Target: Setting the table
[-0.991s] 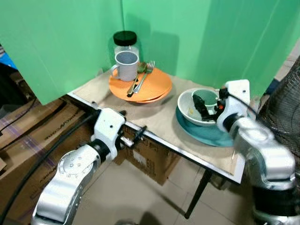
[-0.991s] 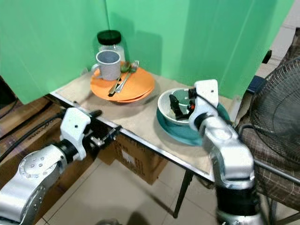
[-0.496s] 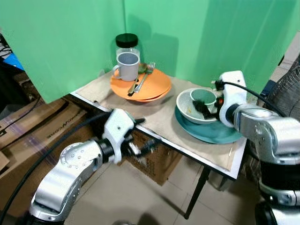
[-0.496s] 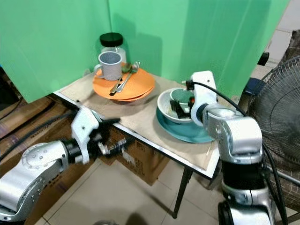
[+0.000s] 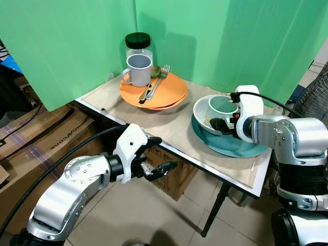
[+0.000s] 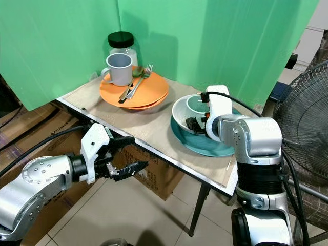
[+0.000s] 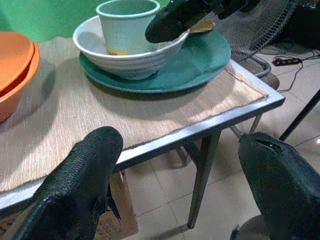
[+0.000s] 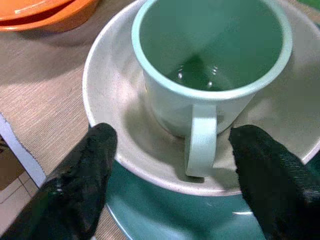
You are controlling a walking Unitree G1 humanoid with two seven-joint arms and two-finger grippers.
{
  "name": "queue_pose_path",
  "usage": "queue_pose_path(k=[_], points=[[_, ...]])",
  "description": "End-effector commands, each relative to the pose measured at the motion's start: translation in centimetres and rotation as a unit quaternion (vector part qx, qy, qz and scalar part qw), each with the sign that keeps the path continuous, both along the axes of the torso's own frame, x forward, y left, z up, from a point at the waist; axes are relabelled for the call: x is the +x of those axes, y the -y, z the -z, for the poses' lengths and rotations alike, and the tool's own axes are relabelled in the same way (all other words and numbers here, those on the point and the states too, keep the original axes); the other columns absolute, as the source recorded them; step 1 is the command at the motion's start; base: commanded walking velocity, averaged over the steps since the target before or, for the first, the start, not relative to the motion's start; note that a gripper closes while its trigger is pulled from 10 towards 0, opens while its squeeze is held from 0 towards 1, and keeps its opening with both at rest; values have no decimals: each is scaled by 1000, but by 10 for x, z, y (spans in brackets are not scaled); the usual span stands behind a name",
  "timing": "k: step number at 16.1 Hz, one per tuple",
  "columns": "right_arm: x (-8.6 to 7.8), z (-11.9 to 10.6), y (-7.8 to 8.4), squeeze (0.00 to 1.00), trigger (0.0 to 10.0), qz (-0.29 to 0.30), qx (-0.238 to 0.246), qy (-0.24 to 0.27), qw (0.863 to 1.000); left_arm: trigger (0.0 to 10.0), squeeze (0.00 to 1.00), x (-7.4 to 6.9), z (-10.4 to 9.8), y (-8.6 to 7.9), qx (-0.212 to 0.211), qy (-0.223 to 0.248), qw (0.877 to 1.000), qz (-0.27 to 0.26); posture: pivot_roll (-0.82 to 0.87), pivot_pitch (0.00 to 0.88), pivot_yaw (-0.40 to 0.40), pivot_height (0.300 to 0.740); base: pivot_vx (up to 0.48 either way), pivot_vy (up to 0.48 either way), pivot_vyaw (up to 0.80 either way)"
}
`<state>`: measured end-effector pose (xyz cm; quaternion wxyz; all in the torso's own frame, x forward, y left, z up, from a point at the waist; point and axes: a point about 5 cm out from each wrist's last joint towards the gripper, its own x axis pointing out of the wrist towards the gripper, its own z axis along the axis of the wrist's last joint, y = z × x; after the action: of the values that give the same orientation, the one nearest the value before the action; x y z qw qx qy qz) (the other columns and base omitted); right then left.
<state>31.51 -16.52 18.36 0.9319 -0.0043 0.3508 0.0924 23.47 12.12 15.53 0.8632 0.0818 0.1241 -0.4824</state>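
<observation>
Table (image 5: 174, 130): metal-edged, woven mat on top. Teal plate (image 5: 241, 148) at 3 o'clock carries a ribbed white bowl (image 5: 204, 114) with a pale green mug (image 8: 210, 75) inside. Right gripper (image 8: 170, 185) at the bowl rim, jaws spread, straddling the mug handle. Left gripper (image 5: 156, 156) below the table's front edge, jaws spread, empty.

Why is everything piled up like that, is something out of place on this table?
Yes, it is stacked rather than laid out. A pale green mug stands inside the white bowl on the teal plate, and the grey mug and fork sit on the orange plates. Nothing looks spilled or broken.
</observation>
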Motion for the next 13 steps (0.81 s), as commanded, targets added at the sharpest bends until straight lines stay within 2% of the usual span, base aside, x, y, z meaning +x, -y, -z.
queue_pose_path(k=[1, 5, 13], points=[[2, -3, -1, 0, 0, 1, -5, -1, 1000, 10000, 0, -1, -4, 0, 0, 4, 1000, 6, 142, 0, 31, 740, 0, 0, 0], [3, -6, 0, 0, 0, 1, -4, 1, 1000, 10000, 0, -1, -3, 2, -3, 1, 1000, 9, 148, 0, 32, 740, 0, 0, 0], [6, 4, 0, 0, 0, 13, -20, -1, 1000, 10000, 0, -2, -2, 0, 8, 3, 1000, 3, 154, 0, 27, 740, 0, 0, 0]])
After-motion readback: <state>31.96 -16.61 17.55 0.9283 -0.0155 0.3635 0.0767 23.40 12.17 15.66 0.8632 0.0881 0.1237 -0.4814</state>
